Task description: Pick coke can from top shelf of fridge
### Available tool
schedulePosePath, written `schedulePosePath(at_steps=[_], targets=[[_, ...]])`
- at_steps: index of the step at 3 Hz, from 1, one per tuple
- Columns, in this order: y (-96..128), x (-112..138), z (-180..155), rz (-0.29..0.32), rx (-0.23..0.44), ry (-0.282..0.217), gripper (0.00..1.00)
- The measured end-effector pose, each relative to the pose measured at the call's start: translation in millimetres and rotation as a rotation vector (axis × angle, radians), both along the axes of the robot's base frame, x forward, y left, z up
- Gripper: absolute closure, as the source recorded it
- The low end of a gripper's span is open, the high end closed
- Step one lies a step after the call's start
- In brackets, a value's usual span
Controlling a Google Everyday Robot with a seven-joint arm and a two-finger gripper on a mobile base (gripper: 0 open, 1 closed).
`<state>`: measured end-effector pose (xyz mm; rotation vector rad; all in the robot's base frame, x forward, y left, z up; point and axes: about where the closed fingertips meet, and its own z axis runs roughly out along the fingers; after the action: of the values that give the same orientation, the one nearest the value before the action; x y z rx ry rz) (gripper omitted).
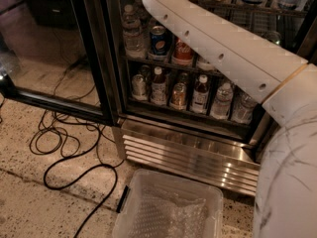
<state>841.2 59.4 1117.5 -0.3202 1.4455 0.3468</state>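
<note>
The fridge [190, 155] stands with its glass door [49, 48] swung open to the left. A red coke can [183, 51] stands on a wire rack beside a blue Pepsi can [158, 39]. One more rack [247, 10] with bottles runs above it at the picture's top edge; I cannot tell whether that is the top shelf. My white arm [223, 46] reaches from the lower right up across the fridge's front and leaves the picture at the top. The gripper is out of view above that edge.
Water bottles [132, 31] stand left of the cans. The lower rack holds several bottles [200, 93]. A clear plastic bin [168, 207] sits on the floor before the louvred base. Black cables [69, 148] loop over the speckled floor on the left.
</note>
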Motion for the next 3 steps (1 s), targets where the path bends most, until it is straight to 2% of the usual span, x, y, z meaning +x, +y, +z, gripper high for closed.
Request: schedulePosePath(at_steps=[1, 2, 3], targets=[[0, -11, -1, 0.002, 0.013, 0.019, 1.00], [0, -38, -9, -0.006, 0.035, 0.078, 1.00], [-7, -70, -27, -0.045, 0.050, 0.167, 1.00]])
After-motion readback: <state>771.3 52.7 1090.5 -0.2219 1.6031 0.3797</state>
